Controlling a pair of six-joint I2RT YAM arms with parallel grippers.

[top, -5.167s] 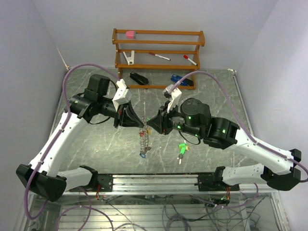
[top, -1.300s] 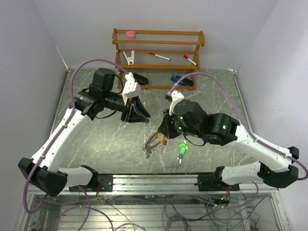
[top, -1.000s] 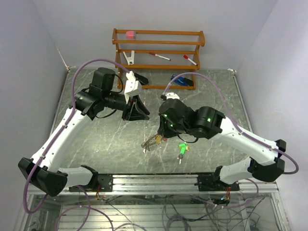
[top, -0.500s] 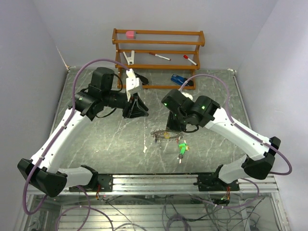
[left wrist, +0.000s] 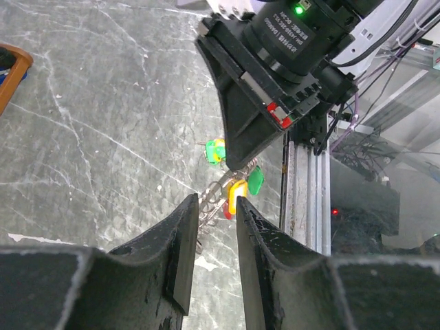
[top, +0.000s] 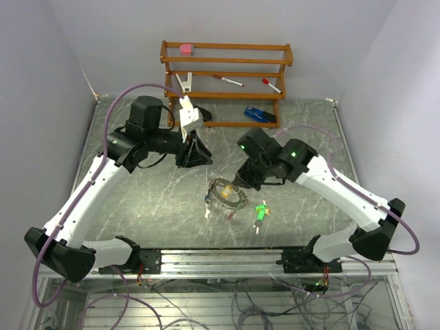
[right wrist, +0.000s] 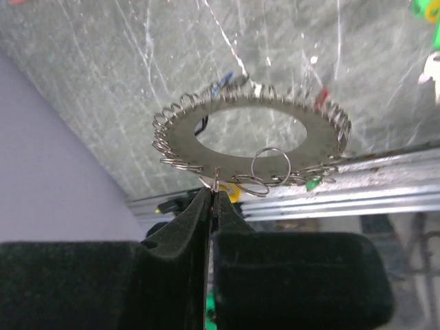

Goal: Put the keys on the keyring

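The keyring is a flat silvery disc with a wide hole, edged with small wire loops. My right gripper is shut on its near rim and holds it steeply tilted over the table. From above, the keyring sits at the table's middle under my right gripper. Yellow, green and red keys hang from it. A loose green key lies on the marble just right of it, also in the right wrist view's corner. My left gripper hovers behind and left, open and empty.
A wooden rack stands at the back with red-capped pens, a pink block and a white clip. A black stapler and a blue object lie under it. The metal rail runs along the near edge.
My right wrist has swung right and down, turning the keyring from hanging edge-on to being steeply tilted. The left gripper, near the ring five seconds ago, has drawn back slightly and is empty.
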